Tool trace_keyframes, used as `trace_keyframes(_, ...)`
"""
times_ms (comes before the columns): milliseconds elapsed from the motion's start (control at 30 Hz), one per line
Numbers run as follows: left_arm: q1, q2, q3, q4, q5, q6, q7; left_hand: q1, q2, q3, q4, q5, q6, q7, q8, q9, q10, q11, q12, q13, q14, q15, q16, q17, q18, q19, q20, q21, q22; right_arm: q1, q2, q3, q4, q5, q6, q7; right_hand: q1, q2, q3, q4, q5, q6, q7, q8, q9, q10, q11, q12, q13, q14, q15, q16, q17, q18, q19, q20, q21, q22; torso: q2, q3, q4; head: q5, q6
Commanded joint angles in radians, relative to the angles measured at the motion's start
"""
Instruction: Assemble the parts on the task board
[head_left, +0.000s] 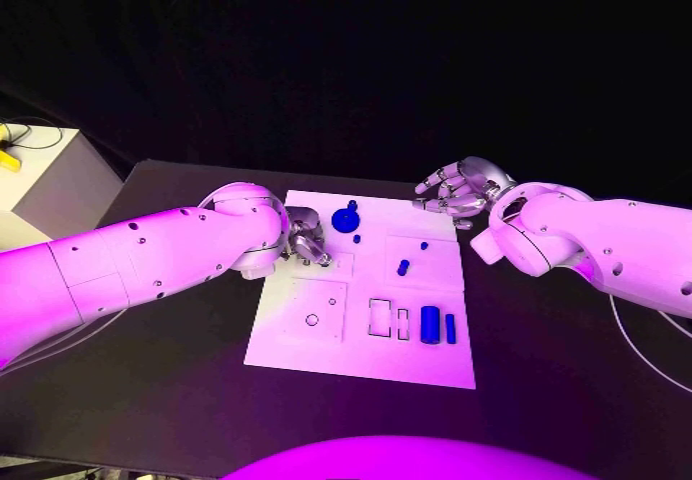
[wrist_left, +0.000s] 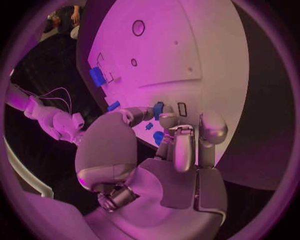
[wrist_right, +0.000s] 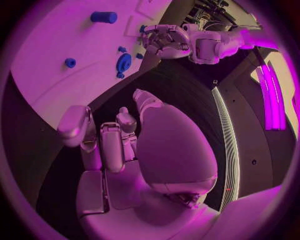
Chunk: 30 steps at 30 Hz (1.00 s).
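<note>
Nearest on the white board (head_left: 289, 350), close to its near right corner, two blue pegs lie side by side: a thick one (head_left: 430, 325) and a thin one (head_left: 451, 328), with empty rectangular slots just beside them and a small round hole (head_left: 312, 320) toward the near left. These pegs look like rigid, light plastic with smooth walls, so they will probably slip under a loose pinch. A firm hold across the middle of the body, from opposite sides, seems the safest way to lift one.

Farther in, a small blue pin (head_left: 404, 267) lies near the board's middle, with a tiny blue stud (head_left: 424, 244) beyond it. Both are small enough to roll or flick away. Taking them by the sides, low against the board, seems wise.

At the far left part of the board sits a round blue disc (head_left: 345, 220) with a small knob at its far side. It is flat and stiff, and best gripped by its rim.

The left hand (head_left: 304, 243) hangs over the board's left edge just beside the disc, its fingers (wrist_left: 182, 145) curled downward. I cannot tell whether it holds anything. The right hand (head_left: 457, 190) hovers off the board's far right corner, over the dark worktop (head_left: 562, 350), its fingers (wrist_right: 106, 145) loosely spread and holding nothing.
</note>
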Motion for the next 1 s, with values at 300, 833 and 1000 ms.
trace_keyframes(300,-0.005,0.012,-0.002,-0.009,-0.009,0.030,-0.002,-0.003,0.010,0.214,-0.215,0.003,0.029,-0.019,0.003,0.114,0.004,-0.002,-0.003,0.004,0.085,-0.006,0.004,0.199,-0.010,0.008,-0.002,0.003,0.001,-0.001,0.002,0.000,0.001,-0.009,0.017,0.008,-0.012,0.000,0.005,0.000,0.004,-0.009,0.001,0.004,0.001,-0.006,-0.003,-0.004,-0.001,0.008,0.007,-0.003,-0.001,0.017,-0.006,-0.001,-0.007,-0.001,0.000,0.0005,0.0005,-0.002,-0.007)
trace_keyframes(833,-0.009,0.018,-0.005,-0.016,-0.009,0.055,-0.003,-0.025,0.014,0.185,-0.207,-0.007,0.048,-0.030,0.005,0.122,0.020,-0.011,-0.018,-0.035,0.089,-0.011,0.007,0.209,-0.013,0.018,-0.007,0.007,0.014,-0.001,0.001,0.000,0.003,-0.006,0.019,0.009,-0.018,0.001,0.007,0.001,0.003,-0.008,0.001,0.006,0.001,-0.005,-0.003,-0.004,-0.004,0.007,0.007,-0.005,-0.002,0.017,-0.006,-0.001,-0.009,-0.002,-0.002,0.0005,0.0011,-0.001,-0.015)
trace_keyframes(1000,-0.009,0.020,-0.006,-0.019,-0.009,0.052,-0.003,-0.026,0.017,0.175,-0.205,-0.008,0.058,-0.034,0.009,0.125,0.044,-0.014,0.003,0.015,0.089,-0.013,0.007,0.209,-0.014,0.021,-0.009,0.007,0.016,-0.001,0.001,0.000,0.003,-0.006,0.019,0.009,-0.018,0.001,0.007,0.001,0.003,-0.008,0.001,0.006,0.001,-0.005,-0.003,-0.004,-0.004,0.007,0.007,-0.005,-0.002,0.017,-0.006,-0.001,-0.009,-0.002,-0.002,0.0004,0.0008,0.000,-0.016)
